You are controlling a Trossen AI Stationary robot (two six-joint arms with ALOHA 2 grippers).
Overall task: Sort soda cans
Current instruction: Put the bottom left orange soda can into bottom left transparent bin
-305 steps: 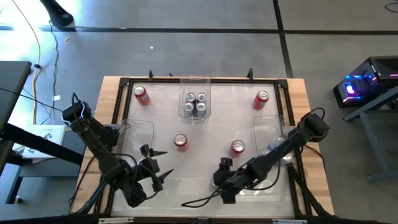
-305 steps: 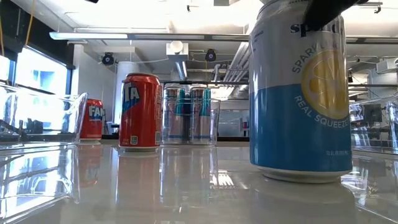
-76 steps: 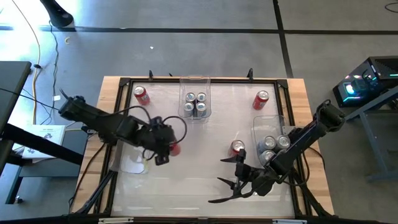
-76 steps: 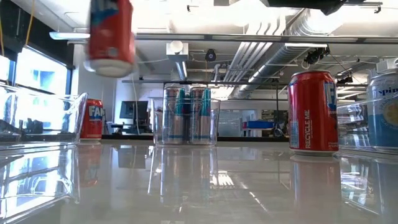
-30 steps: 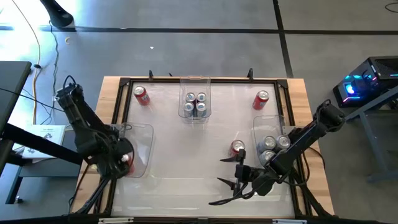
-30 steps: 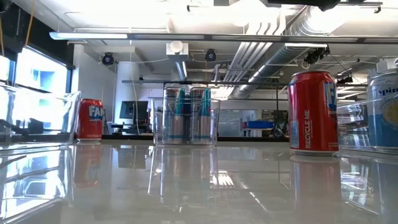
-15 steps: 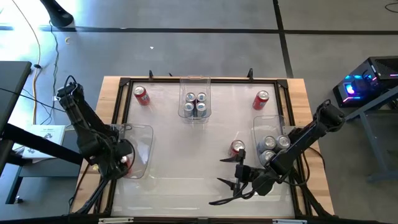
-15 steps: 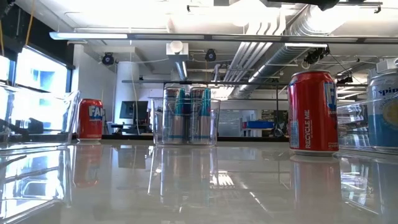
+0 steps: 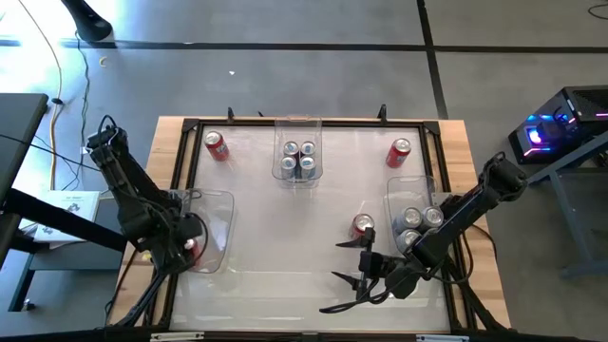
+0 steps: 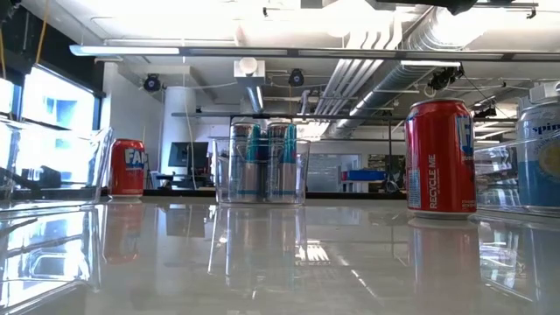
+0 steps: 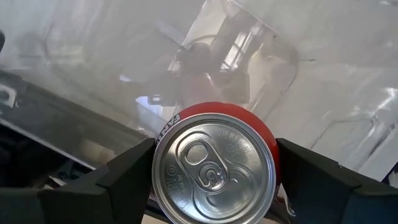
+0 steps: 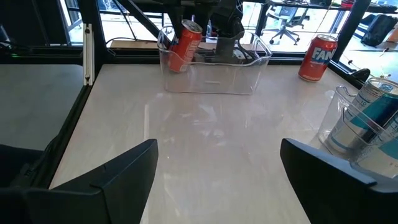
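Observation:
A red soda can (image 11: 214,167) with a silver top sits between the fingers of my left gripper (image 9: 183,245), inside the clear left bin (image 9: 214,228). From the right wrist view that can (image 12: 183,38) looks tilted within the bin. My right gripper (image 12: 217,180) stands open over the near table with nothing between its fingers. Three more red cans stand on the table: far left (image 9: 217,144), far right (image 9: 400,152) and right of centre (image 9: 362,226). Several silver cans stand in the far centre bin (image 9: 297,161), and three in the right bin (image 9: 418,220). My left gripper pinches the red can between its two fingers, on opposite sides of the body just under the top rim (image 11: 155,154). The fingers come from above, pointing down. The can is tilted, its lower end (image 12: 176,62) down inside the bin; whether it touches the bin's floor I cannot tell.
A black frame (image 9: 180,190) edges the glossy white table. The stretch between the left bin and the right bin is bare but for the red can right of centre. In the low view the red can right of centre (image 10: 441,157) stands near, and the far left can (image 10: 128,166) farther back.

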